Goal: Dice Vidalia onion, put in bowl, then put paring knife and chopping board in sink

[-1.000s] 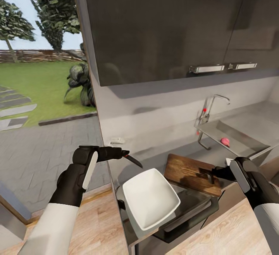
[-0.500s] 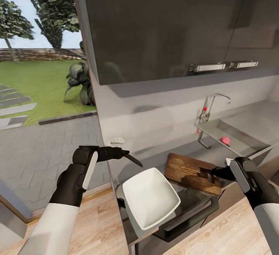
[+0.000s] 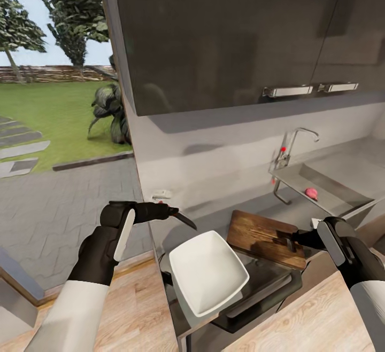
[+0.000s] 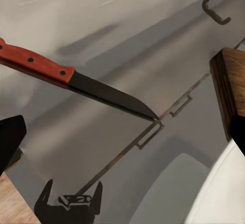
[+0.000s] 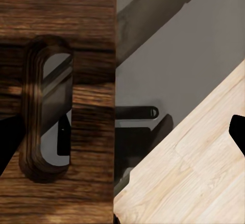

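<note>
Your left gripper (image 3: 172, 212) is open over the red-handled paring knife (image 3: 183, 218), above the left end of the bench (image 3: 219, 214). Its long axis runs rightward and slightly down, dark tip aimed toward the chopping board (image 3: 262, 237) and ending short of the far corner of the white bowl (image 3: 207, 273). Your right gripper (image 3: 291, 243) sits at the board's near right edge; you cannot tell whether its fingers are spread or clamped. The pink onion (image 3: 311, 193) lies in the sink (image 3: 342, 192) beyond.

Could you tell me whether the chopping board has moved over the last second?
No. The chopping board keeps its place beside the bowl; only the camera shifted slightly.
</note>
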Tool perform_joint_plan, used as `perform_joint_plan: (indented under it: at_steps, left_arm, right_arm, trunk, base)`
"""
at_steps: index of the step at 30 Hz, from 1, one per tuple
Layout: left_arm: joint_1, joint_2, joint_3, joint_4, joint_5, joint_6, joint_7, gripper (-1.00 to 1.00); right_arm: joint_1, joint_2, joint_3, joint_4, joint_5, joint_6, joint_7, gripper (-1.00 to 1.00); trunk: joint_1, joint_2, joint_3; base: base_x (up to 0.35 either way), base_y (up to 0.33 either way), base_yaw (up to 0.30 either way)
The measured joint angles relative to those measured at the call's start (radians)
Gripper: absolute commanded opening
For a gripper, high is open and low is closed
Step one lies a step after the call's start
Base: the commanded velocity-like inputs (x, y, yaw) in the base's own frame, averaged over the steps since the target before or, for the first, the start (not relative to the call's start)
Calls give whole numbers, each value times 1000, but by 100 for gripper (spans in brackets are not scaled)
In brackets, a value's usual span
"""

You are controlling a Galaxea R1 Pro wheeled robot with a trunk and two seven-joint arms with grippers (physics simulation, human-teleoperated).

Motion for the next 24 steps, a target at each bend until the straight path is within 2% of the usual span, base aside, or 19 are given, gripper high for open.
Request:
perform_joint_plan:
  at_steps: [24]
  left_arm:
    - [0,0,0,0,0,0,0,100]
  right_arm:
    - [0,0,-1,0,0,0,0,100]
  trunk:
    - [0,0,-15]
  base:
    - [0,0,0]
